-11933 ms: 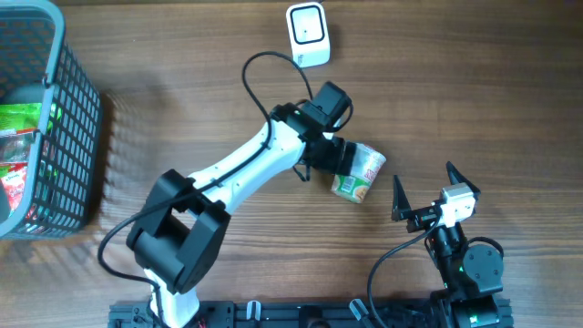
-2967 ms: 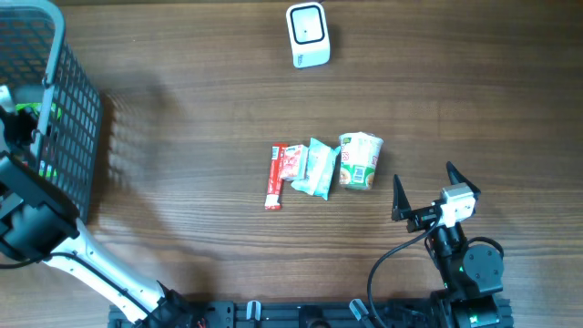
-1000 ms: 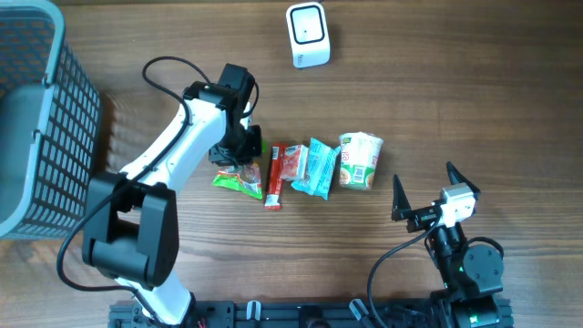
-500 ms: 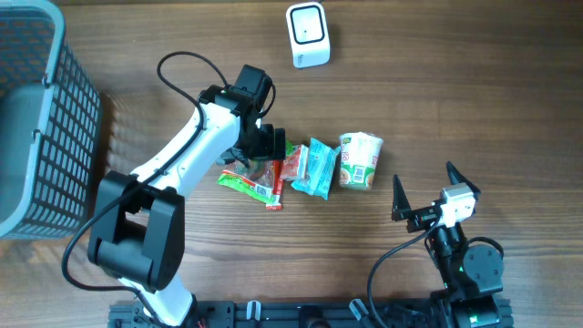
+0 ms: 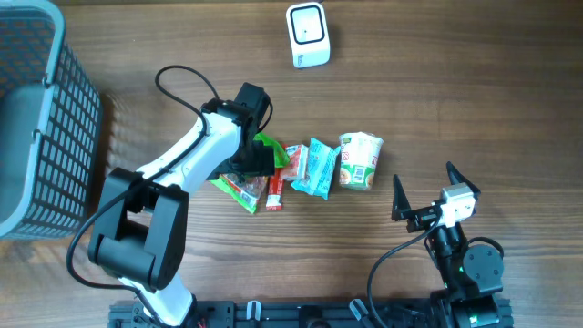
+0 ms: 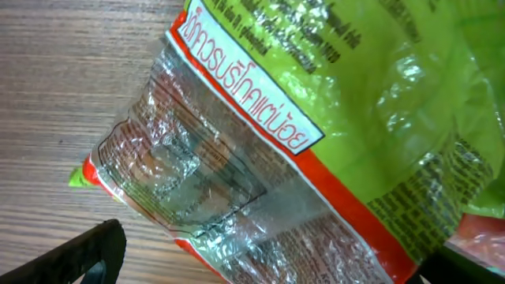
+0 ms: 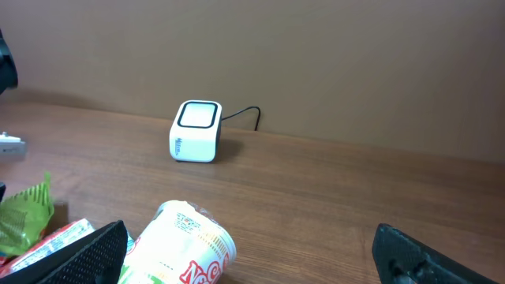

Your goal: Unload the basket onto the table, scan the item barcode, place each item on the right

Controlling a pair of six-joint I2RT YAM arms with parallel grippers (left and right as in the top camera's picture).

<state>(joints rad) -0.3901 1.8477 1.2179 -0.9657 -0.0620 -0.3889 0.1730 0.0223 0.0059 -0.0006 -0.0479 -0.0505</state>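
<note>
Left gripper (image 5: 257, 159) hangs spread wide and empty over the green snack bag (image 5: 239, 188), which lies loose on the table (image 5: 474, 82) directly beneath its fingers. The danger: the glossy, crinkled film (all glare and folds) may slip from a pinch, or a grab may catch the red stick (image 5: 274, 187) touching it at the hand's right. Bare wood runs ahead to the scanner (image 5: 308, 35); the basket (image 5: 64, 118) stands well to the left. The right gripper (image 5: 425, 187) sits open, empty.

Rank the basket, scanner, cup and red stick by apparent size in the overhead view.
1. basket, by far the largest
2. cup and scanner, which look about alike, so no order between them
3. red stick, the smallest
</note>
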